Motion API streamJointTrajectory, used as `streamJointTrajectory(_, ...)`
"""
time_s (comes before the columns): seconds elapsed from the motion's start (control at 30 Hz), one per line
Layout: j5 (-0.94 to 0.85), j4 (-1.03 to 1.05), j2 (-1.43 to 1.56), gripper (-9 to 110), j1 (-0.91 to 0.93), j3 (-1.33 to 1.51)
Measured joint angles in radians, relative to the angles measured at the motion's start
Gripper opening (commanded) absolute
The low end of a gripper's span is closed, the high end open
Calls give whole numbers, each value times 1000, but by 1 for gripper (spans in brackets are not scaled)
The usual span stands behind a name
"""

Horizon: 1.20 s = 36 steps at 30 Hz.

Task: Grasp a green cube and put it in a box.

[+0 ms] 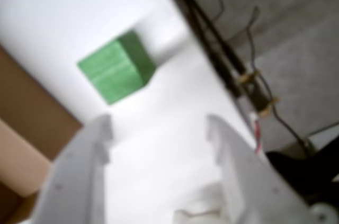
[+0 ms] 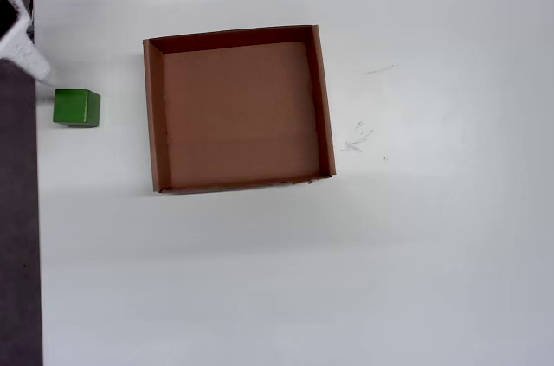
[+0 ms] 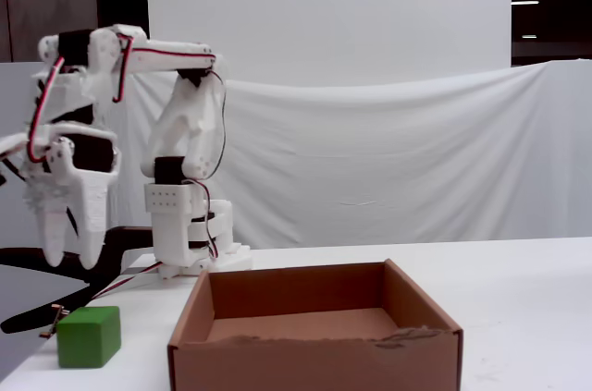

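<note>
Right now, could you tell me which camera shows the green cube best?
The overhead view: the green cube is sharp, beside the box. The wrist view shows it blurred; the fixed view shows its front, top and right side.

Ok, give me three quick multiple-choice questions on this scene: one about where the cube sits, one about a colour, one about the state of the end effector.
1. Where is the green cube?
A. inside the box
B. on the table outside the box, near the table edge
C. held in the end effector

2. What colour is the box?
A. brown
B. white
C. blue

3. How is the end effector?
A. shut on the cube
B. resting inside the box
C. open and empty, raised above the table

Answers: 1 B, the overhead view shows the cube on the white table, apart from the box wall. 2 A, plain brown cardboard in every view. 3 C, the fixed view shows its fingers spread, hanging above the cube with nothing between them.
</note>
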Motion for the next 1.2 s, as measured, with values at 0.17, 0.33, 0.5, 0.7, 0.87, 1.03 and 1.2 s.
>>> streamJointTrajectory(0.17, 0, -23, -175, 27, 0, -130)
streamJointTrajectory(0.33, 0, -94, -245, 28, -25, -166)
streamJointTrajectory(0.5, -26, -158, -261, 28, -69, -167)
streamJointTrajectory(0.7, -75, -221, -272, 28, -104, -167)
streamJointTrajectory(0.87, -127, -253, -273, 28, -123, -127)
streamJointTrajectory(1.03, -173, -265, -278, 28, -137, -95)
streamJointTrajectory(1.2, -193, -285, -285, 28, -147, -66)
